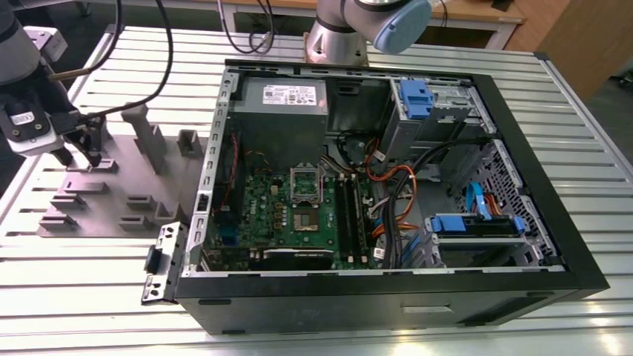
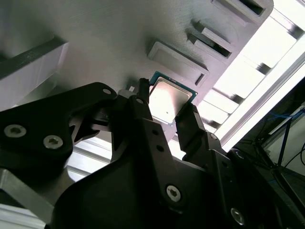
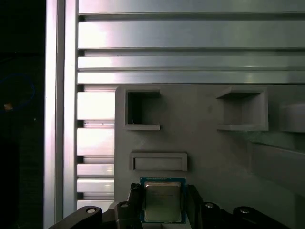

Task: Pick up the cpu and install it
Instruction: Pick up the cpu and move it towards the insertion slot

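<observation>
The cpu [image 2: 170,98] [image 3: 162,200] is a small square chip with a silvery top and a green rim. It sits between my two black fingers [image 2: 189,125], which press on its opposite edges in both wrist views. My gripper [image 1: 82,160] [image 2: 167,109] [image 3: 163,206] is low over the grey fixture plate [image 1: 109,200] at the exterior view's left, shut on the cpu. I cannot tell whether the chip rests on the plate or hangs just above it. The green motherboard [image 1: 296,222] lies inside the open computer case [image 1: 396,297], with its silver socket frame [image 1: 305,179] near the middle.
The fixture plate carries raised blocks and recessed pockets [image 3: 143,109] around my gripper. Tall grey posts [image 1: 150,141] stand between the gripper and the case wall. Cables, blue drive brackets [image 1: 475,222] and a grey power supply [image 1: 282,104] crowd the case. Everything rests on a slatted metal table [image 1: 89,297].
</observation>
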Controlling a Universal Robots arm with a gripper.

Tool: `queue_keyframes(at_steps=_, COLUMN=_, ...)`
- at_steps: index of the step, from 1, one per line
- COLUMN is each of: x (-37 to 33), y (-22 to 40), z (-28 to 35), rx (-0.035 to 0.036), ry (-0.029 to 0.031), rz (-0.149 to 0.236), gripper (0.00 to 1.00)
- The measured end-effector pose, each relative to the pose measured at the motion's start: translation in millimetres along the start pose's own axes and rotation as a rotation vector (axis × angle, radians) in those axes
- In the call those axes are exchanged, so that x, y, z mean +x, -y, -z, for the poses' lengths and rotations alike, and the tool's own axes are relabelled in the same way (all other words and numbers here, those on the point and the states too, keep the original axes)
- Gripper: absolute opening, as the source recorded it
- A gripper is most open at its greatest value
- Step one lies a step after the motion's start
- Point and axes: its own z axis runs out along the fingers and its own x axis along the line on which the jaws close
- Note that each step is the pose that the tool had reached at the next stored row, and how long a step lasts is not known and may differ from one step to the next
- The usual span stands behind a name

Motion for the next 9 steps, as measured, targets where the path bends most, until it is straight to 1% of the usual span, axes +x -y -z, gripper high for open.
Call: queue_keyframes(at_steps=9, x=0.0, y=-0.1, z=3.3, rx=0.0, ry=0.0, rz=0.0, gripper=0.47)
